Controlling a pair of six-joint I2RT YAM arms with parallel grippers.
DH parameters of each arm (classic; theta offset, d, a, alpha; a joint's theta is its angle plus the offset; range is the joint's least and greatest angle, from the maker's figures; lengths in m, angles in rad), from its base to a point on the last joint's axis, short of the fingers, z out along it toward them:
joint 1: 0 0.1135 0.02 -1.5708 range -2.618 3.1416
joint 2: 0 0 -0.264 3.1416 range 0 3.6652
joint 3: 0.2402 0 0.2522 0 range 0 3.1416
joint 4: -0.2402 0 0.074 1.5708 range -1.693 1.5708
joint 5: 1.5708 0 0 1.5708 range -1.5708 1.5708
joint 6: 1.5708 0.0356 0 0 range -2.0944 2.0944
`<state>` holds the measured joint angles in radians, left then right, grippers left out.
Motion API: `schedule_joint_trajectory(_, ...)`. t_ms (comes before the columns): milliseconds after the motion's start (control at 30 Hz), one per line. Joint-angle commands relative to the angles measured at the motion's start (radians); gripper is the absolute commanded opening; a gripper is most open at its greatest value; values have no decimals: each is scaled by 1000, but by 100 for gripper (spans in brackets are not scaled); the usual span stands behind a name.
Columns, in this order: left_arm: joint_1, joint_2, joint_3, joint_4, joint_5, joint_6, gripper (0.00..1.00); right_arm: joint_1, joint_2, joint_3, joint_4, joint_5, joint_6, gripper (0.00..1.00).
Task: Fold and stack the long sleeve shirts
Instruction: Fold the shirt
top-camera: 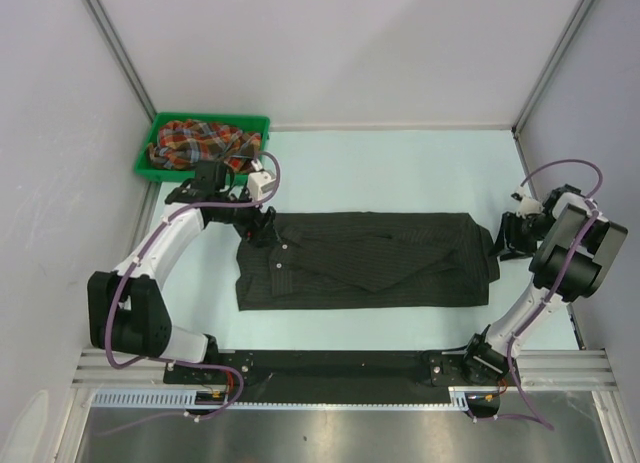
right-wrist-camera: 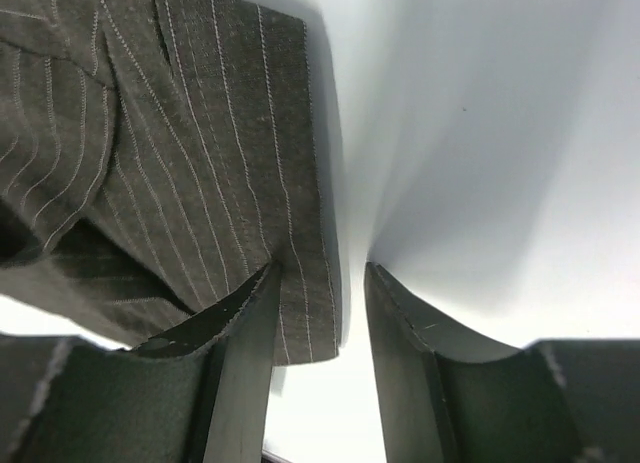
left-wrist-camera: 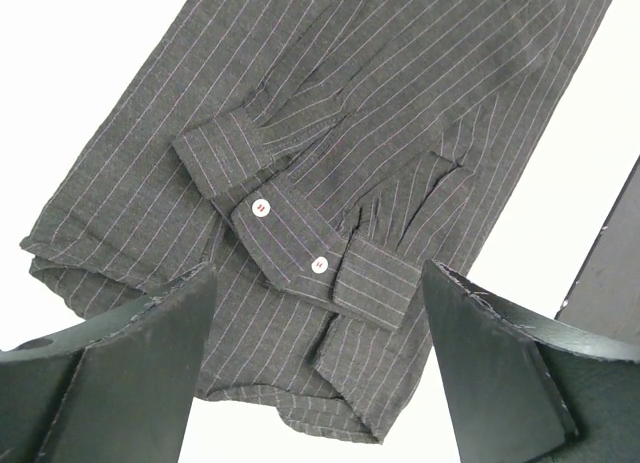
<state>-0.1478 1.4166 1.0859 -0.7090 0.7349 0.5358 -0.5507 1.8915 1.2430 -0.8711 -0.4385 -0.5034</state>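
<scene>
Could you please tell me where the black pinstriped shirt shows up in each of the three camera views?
Top external: the black pinstriped shirt lies spread across the middle of the table.
Left wrist: it fills the upper and middle frame, a cuff with two white buttons near centre.
Right wrist: it sits upper left, its edge reaching down to bottom centre.
Shared landmark: the pale table surface bordering the shirt, seen in all three.
</scene>
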Motion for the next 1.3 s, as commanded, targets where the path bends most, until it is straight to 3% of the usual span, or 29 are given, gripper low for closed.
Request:
schedule_joint_trajectory(0, -1, -15, -15, 11, 9, 84, 88, -54, 1, 33, -101, -95, -60, 46)
schedule_joint_trajectory(200, -58, 204, 158, -23, -135, 199, 85, -86, -12, -36, -183, -153, -27, 47)
schedule_joint_trajectory(433, -73, 479, 379, 23, -238, 214, 81, -80, -42, -143, -158, -82, -17, 50)
schedule_joint_trajectory(767, -87, 564, 399, 82, -321, 217, 81, -40, 9, -159, -120, -39, -9, 45)
schedule_joint_trajectory(867, -87, 564, 382, 95, -342, 224, 80, -41, 20, -146, -86, -36, 20, 30)
schedule_joint_trajectory(900, -87, 565, 373, 98, -350, 227, 79, -41, 20, -145, -74, -32, 40, 19)
schedule_joint_trajectory(1000, -84, 573, 359, 102, -371, 217, 76, -37, 15, -122, -23, -14, 71, 0)
schedule_joint_trajectory(1267, -55, 570, 336, 66, -365, 219, 56, 43, 32, 10, 72, 35, 164, 0)
